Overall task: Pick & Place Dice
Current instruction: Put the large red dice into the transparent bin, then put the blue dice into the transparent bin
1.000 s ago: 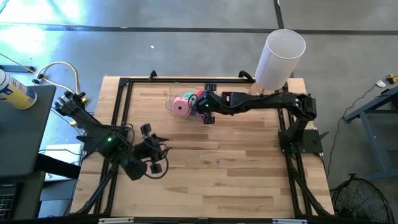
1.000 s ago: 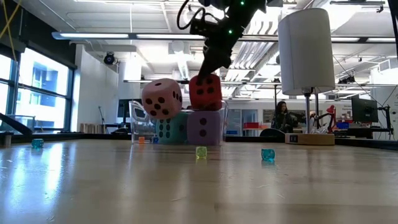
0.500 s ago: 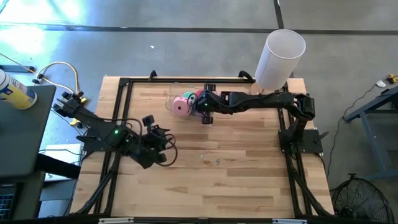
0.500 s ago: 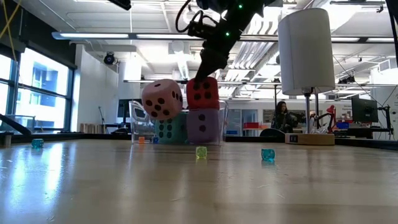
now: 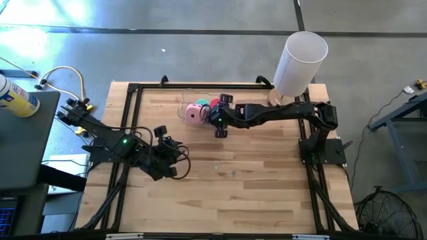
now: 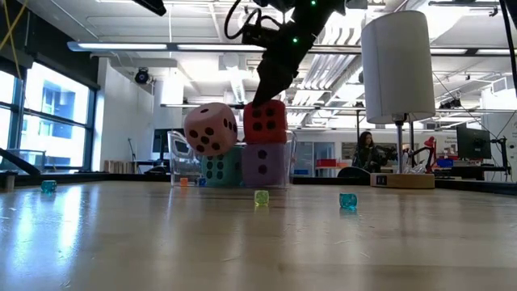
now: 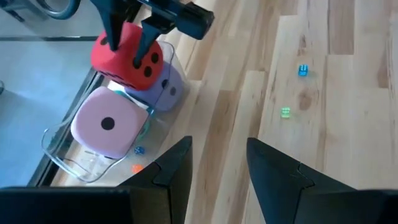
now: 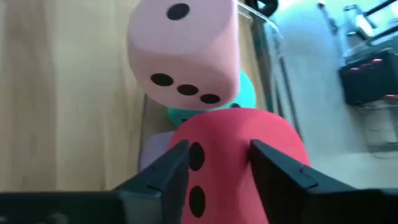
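A clear container (image 7: 68, 158) near the table's far edge holds the dice. The teal die (image 6: 220, 168) and the purple die (image 6: 265, 166) stand on its floor. The pink die (image 6: 210, 128) lies tilted on the teal one. The red die (image 6: 266, 120) sits level on the purple one. My right gripper (image 7: 127, 45) comes down on the red die's top and is letting go of it. My left gripper (image 7: 219, 149) hovers open over the near-left part of the table (image 5: 175, 157), pointing toward the container. My right gripper opens its two fingers around the upper part of the red die (image 7: 129, 55), coming from above and slanting in from the table's right. The die stands upright with its underside on the purple die (image 7: 169, 90).
Small dice lie on the wood in front of the container: a green one (image 6: 261, 197), a blue one (image 6: 348, 200) and a teal one far left (image 6: 48, 186). A tall white cylinder (image 5: 301, 63) stands at the far right corner. A person shows in the room beyond.
My right gripper has come down a little, and the red die, which hung tilted just above the purple die, now sits level on it. My left arm has moved only slightly.
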Controlling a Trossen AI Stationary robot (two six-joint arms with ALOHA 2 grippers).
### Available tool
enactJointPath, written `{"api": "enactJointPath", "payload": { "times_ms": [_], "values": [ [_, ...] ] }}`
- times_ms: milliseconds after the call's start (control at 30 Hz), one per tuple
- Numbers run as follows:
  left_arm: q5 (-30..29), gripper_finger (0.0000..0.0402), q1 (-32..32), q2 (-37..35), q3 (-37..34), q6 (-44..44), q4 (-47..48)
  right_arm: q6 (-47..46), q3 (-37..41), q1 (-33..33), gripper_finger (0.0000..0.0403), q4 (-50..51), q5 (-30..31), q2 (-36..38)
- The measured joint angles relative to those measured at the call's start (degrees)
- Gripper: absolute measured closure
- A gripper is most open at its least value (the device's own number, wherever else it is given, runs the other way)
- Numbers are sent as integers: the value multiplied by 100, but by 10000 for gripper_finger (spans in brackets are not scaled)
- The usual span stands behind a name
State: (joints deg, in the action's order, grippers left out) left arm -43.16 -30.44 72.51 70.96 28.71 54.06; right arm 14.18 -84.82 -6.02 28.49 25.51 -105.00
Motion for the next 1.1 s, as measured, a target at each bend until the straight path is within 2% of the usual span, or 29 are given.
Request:
{"api": "enactJointPath", "payload": {
  "times_ms": [233, 333, 500, 600, 767, 933, 1033, 1100],
  "values": [
    [-2, 257, 2, 0, 0, 262, -2, 30, 2, 203, 185, -18, 640, -1],
    [-2, 257, 0, 0, 0, 248, 0, -71, 2, 347, 170, -83, 800, -1],
    [-4, 257, 0, 0, 0, 242, 104, 110, 4, 749, 149, -185, 1623, 45],
    [78, 257, 2, 1, 0, 240, 29, -74, 5, 1063, 142, -192, 1870, 145],
    [289, 257, 0, 4, 0, 77, -237, -1004, 2, 1653, 141, 486, 1953, 276],
    [569, 257, 1, 3, 0, 65, -293, -2601, -4, 2321, 141, 1463, 1947, 468],
    [871, 257, 0, 3, 0, 3, -314, -3752, 9, 2715, 141, 2114, 1760, 570],
    [990, 257, 0, 30, 0, -159, -314, -4569, 0, 2961, 141, 2503, 1296, 646]
  ]
}}
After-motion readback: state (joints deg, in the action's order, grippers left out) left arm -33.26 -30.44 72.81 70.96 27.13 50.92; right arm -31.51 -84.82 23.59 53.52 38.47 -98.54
